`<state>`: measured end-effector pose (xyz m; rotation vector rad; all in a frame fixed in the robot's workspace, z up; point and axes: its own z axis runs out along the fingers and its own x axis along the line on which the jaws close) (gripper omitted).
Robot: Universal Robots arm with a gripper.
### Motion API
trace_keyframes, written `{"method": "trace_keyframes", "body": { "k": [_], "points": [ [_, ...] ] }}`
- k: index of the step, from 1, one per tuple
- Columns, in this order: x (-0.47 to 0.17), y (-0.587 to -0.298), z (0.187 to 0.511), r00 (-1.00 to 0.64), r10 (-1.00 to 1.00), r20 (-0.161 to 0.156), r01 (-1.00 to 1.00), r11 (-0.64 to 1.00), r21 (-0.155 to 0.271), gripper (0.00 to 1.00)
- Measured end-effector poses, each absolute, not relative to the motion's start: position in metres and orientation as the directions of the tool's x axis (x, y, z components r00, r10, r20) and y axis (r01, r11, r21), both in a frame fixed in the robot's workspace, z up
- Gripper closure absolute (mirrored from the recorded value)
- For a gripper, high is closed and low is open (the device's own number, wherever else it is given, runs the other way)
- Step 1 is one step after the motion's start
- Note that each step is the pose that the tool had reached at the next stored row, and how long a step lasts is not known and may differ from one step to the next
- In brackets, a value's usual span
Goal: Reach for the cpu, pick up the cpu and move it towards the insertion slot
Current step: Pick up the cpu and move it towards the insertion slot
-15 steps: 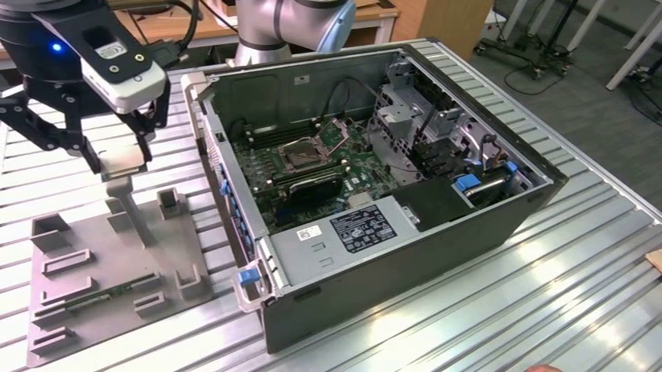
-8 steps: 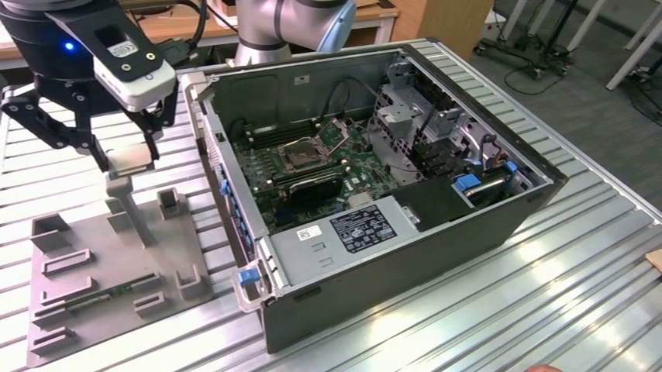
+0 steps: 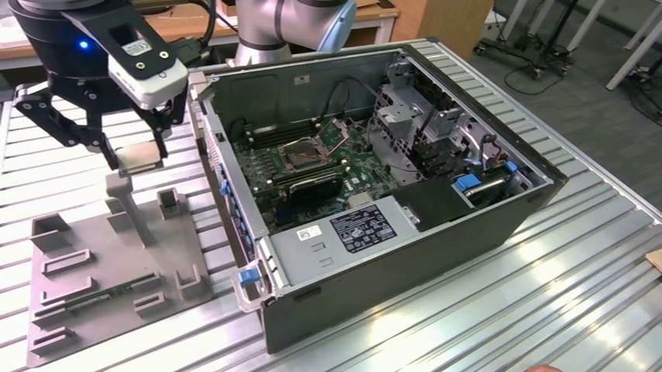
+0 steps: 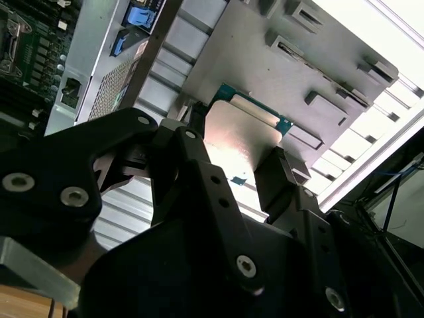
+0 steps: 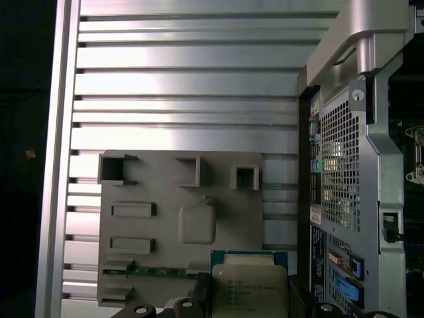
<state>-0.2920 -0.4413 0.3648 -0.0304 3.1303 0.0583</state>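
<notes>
- Ribbed aluminium table (image 3: pixel 579 256) under everything, the same shiny slats that run across the first wrist view (image 5: pixel 185 86).
- On the exterior view's left we've got a grey fixture plate (image 3: pixel 93 279) lying flat on the table, with little posts and brackets sticking up from it. It turns up in both wrist views too (image 4: pixel 265 59) (image 5: pixel 179 185).
- A green memory stick (image 3: pixel 98 297) lies in one of the plate's holders, and we can see it in the first wrist view as well (image 5: pixel 159 270).
- Just beside the plate, toward the exterior view's right, there's an open computer case (image 3: pixel 414 256) on its side with the green board facing up. Its perforated back wall is in the first wrist view (image 5: pixel 344 132).
- The tool (image 3: pixel 136 159) hangs over the far end of the plate, pinching the cpu (image 3: pixel 141 161) by two opposite edges.
- The second wrist view shows it best: black fingers (image 4: pixel 278 175) on either side of the cpu (image 4: pixel 242 142), metal top facing the camera and a green rim peeking out.
- In the first wrist view the cpu (image 5: pixel 250 288) sits flat between the tool's tips, above the plate's edge near the memory stick.
- In the exterior view the cpu is right above the tallest post (image 3: pixel 119 190). We can't tell if they touch.
- The insertion slot (image 3: pixel 304 153) is inside the case, a silver frame with a dark centre, well apart from the cpu.
</notes>
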Motion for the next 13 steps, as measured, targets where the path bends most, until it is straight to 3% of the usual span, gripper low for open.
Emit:
{"method": "trace_keyframes", "body": {
  "k": [13],
  "points": [
    [-0.276,-0.441,0.365,-1.000,-0.019,-0.011,-0.019,0.999,0.037,0.46]
  ]
}}
